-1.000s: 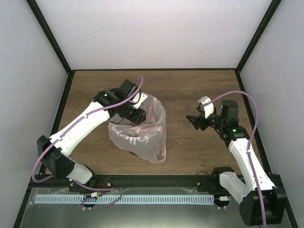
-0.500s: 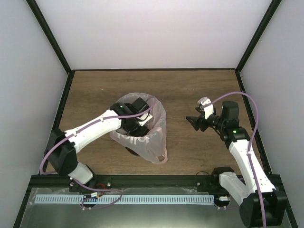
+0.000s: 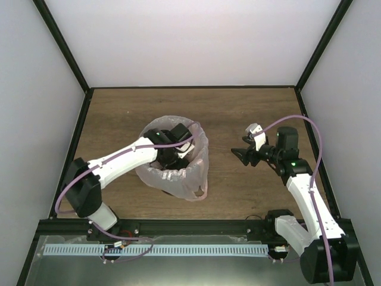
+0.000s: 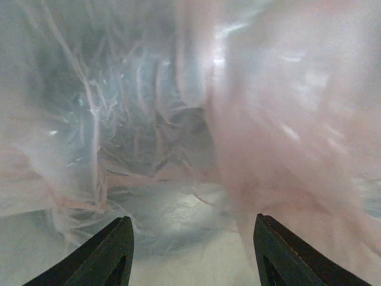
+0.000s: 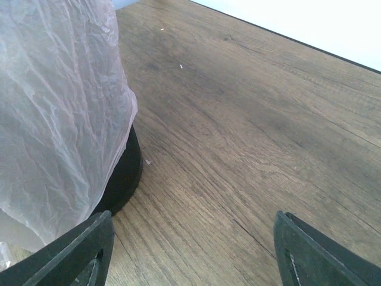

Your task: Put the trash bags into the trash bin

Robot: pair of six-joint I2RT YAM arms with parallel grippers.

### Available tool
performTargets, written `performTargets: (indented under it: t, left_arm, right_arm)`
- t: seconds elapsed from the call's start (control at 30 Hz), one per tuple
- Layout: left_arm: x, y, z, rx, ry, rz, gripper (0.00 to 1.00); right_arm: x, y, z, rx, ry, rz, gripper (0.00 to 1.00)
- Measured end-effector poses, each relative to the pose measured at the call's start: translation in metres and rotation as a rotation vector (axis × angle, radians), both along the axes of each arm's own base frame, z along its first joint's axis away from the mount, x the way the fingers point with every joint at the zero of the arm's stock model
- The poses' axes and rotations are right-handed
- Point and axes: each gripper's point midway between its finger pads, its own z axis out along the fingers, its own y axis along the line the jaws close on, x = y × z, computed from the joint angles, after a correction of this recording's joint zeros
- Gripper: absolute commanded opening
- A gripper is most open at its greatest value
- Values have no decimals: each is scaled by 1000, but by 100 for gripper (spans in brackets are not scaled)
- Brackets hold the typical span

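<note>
The pale-pink trash bag is draped over the black trash bin and lines it; only the bin's base shows below the plastic. My left gripper reaches down inside the bag's mouth, jaws open and empty; the left wrist view shows crinkled pink plastic all round its fingertips. My right gripper hovers open and empty to the right of the bin, above the table. In the right wrist view the bag hangs at the left.
Wooden table with white walls and black frame posts round it. The black front rail runs along the near edge, by the arm bases.
My left gripper has moved from the bag's upper left rim down into its mouth. The bag has spread wider over the bin. The right arm has barely shifted.
</note>
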Motion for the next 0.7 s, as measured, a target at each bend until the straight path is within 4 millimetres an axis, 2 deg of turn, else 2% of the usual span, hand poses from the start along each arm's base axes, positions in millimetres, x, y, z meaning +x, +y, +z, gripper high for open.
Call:
performTargets:
  t: [0.23, 0.3, 0.4, 0.7]
  left_arm:
    - [7, -8, 52, -102, -95, 24, 58]
    - [8, -9, 58, -113, -104, 25, 57]
    - [8, -9, 49, -87, -80, 25, 56]
    - [-4, 2, -18, 51, 49, 8, 56]
  right_arm:
    - [-2, 3, -1, 8, 5, 20, 75]
    - [-3, 3, 0, 9, 4, 26, 75]
    - [-4, 4, -1, 10, 4, 34, 75]
    - [-4, 5, -2, 10, 4, 46, 75]
